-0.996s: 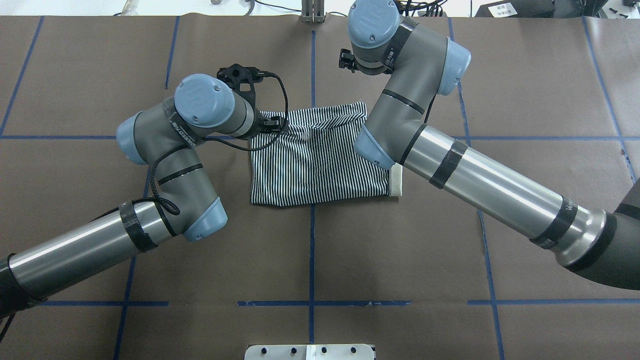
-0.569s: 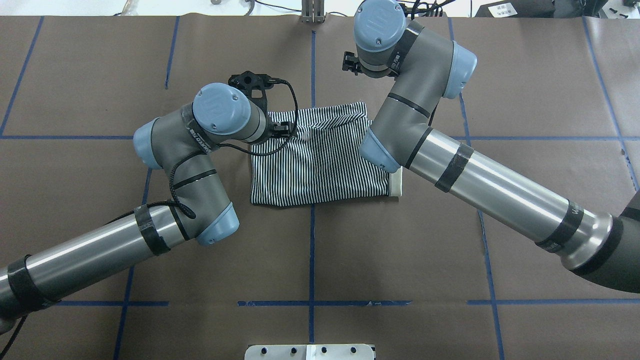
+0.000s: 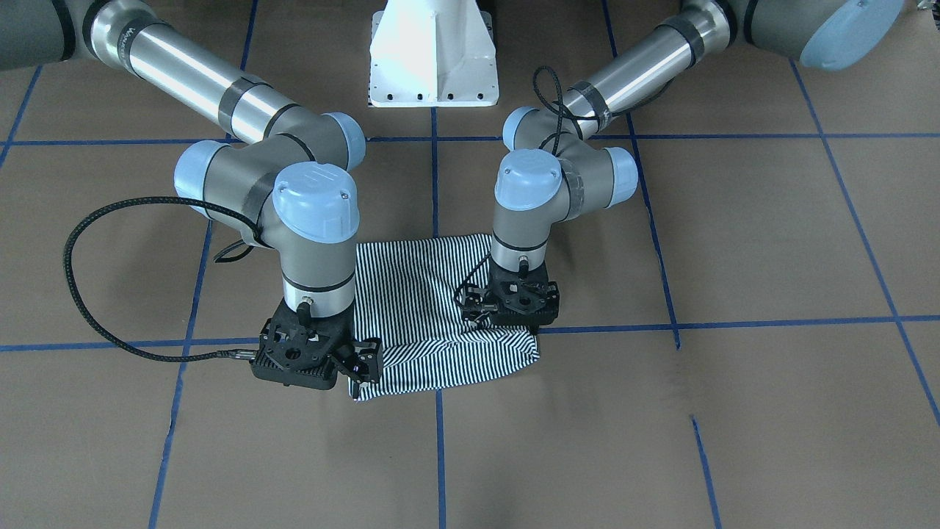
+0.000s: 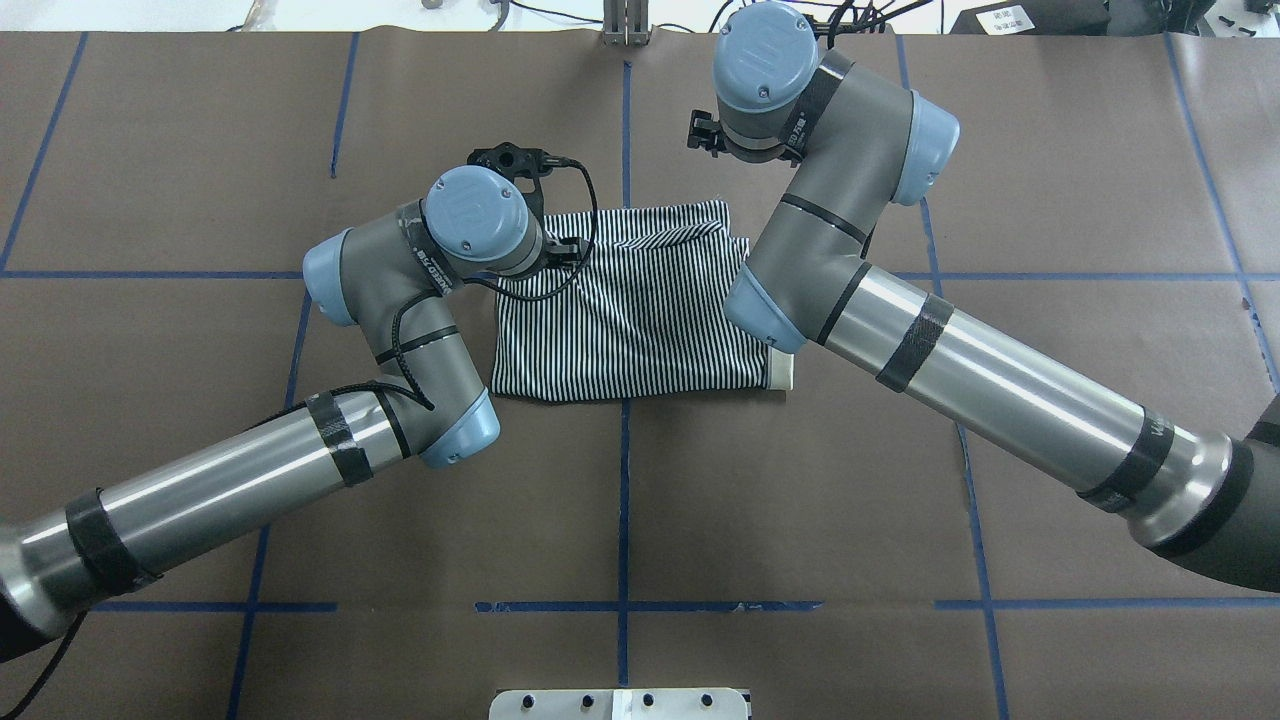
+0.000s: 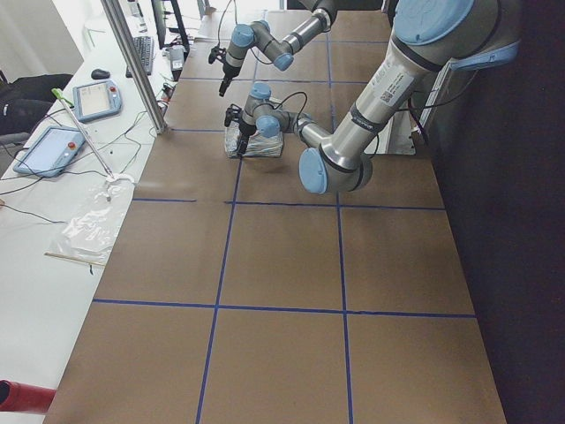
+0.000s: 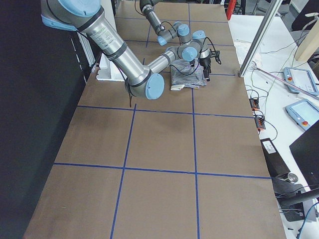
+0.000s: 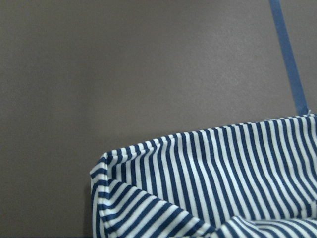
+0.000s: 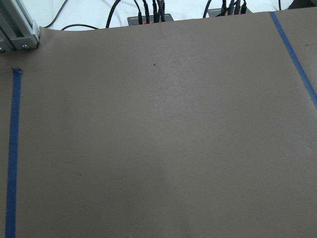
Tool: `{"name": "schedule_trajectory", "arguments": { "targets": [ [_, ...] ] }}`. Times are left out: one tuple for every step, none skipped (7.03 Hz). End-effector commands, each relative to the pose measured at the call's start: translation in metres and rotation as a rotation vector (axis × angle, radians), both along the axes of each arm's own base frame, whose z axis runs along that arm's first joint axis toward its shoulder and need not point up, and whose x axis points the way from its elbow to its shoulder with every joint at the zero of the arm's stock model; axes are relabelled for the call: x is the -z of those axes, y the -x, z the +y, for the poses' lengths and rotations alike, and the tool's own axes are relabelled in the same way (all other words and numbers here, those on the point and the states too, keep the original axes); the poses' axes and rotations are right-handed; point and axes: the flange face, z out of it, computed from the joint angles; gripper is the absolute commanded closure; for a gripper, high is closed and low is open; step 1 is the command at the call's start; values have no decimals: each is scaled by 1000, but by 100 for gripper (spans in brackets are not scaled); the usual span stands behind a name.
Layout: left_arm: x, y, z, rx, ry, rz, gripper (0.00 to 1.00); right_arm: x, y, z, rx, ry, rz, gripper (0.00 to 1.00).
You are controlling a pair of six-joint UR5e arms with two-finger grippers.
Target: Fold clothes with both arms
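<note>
- Shirt (image 4: 630, 320): I find it folded to a rough rectangle. It lies flat near the middle of the worktop (image 4: 800, 520), across the centre tape line (image 4: 622, 480).
- In the overhead view its stripes run front to back.
- The shirt's far edge is rumpled, with a loose fold toward the robot's right. A cream strip (image 4: 782, 372) shows at the near corner on that same side.
- Left arm (image 4: 200, 490): it comes in low, with the wrist over the shirt's far corner on the robot's left.
- Left gripper (image 3: 518, 305): it points straight down at that corner. I cannot tell whether it touches the cloth or sits just above it.
- I cannot make out in any view whether its jaws are released or clenched.
- The left wrist view is close on the shirt corner, which has one layer turned over and lies against bare worktop.
- Right arm (image 4: 1000, 390): it crosses over the shirt's right edge, with the wrist past the far edge.
- Right gripper (image 3: 308, 360): it points down. The side view from the robot's left shows it held clear above the worktop.
- I cannot tell how its jaws stand.
- The right wrist view shows only bare worktop, tape lines and cables at the far edge.
</note>
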Motion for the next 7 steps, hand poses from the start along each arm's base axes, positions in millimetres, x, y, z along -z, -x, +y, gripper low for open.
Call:
{"name": "schedule_trajectory", "arguments": {
  "targets": [
    [-15,9,-33,24,7,-49,0,-3,0,0,1,2,2,0],
    [-22,18,-44,24,1,-70,0,-4,0,0,1,3,3,0],
    [-24,30,-57,25,-15,-85,0,-4,0,0,1,2,2,0],
    [-29,41,-68,24,-27,-104,0,-2,1,1,1,-18,-18,0],
    [-29,57,-80,15,-46,-119,0,-8,0,2,3,-26,-26,0],
    [-17,69,-92,7,-53,-111,0,-9,0,2,2,-25,-27,0],
    [0,68,-93,-24,-42,-72,0,-6,0,2,2,-28,-30,0]
  ]
}}
